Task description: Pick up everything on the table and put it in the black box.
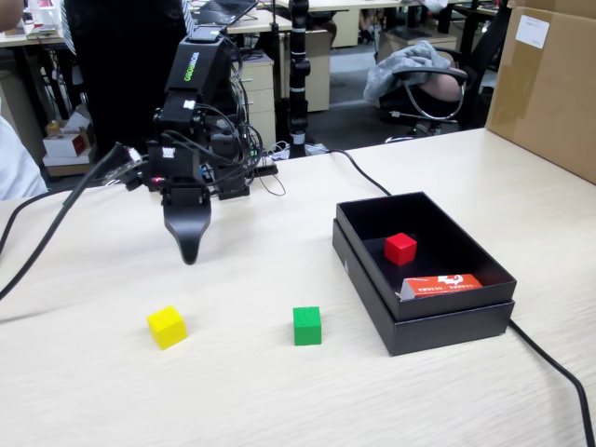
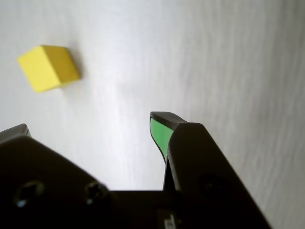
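Here, line by line:
Gripper: the gripper (image 1: 189, 253) hangs above the table (image 1: 279, 391), tip pointing down; in the wrist view (image 2: 90, 126) its jaws stand apart with bare tabletop between them, grasping nothing.
Yellow cube: the yellow cube (image 1: 167, 327) sits on the table, in front of the gripper; upper left in the wrist view (image 2: 49, 67).
Green cube: the green cube (image 1: 307, 326) rests on the table between the yellow cube and the black box.
Red cube: the red cube (image 1: 400, 249) lies inside the black box (image 1: 438, 326).
Orange-red carton: the orange-red carton (image 1: 442, 284) lies in the box at its near wall.
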